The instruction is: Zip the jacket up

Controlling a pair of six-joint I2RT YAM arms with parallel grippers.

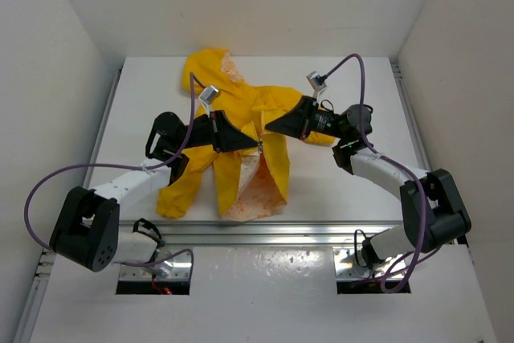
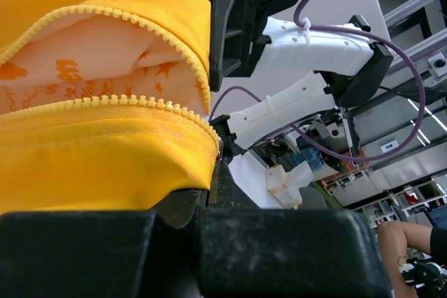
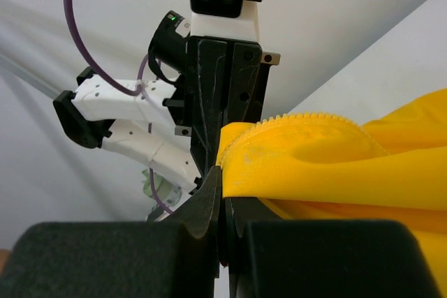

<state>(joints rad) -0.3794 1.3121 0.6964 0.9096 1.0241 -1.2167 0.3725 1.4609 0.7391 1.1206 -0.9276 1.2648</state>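
Observation:
The yellow jacket [image 1: 241, 106] lies on the white table, hood at the far side, its lower front open on the orange-printed cream lining [image 1: 259, 186]. My left gripper [image 1: 255, 144] and right gripper [image 1: 270, 126] meet tip to tip at the jacket's front opening. In the left wrist view my left gripper [image 2: 213, 172] is shut at the point where the two rows of zipper teeth [image 2: 105, 101] join, with fabric draped over it. In the right wrist view my right gripper [image 3: 223, 186] is shut on the jacket's toothed front edge [image 3: 307, 118]. The zipper slider is visible by the gripper tips.
The white table [image 1: 345, 190] sits between pale side walls, with a metal rail [image 1: 265, 234] along its near edge. Purple cables [image 1: 361, 62] loop from both arms. The jacket's left sleeve [image 1: 173, 198] reaches toward the near edge.

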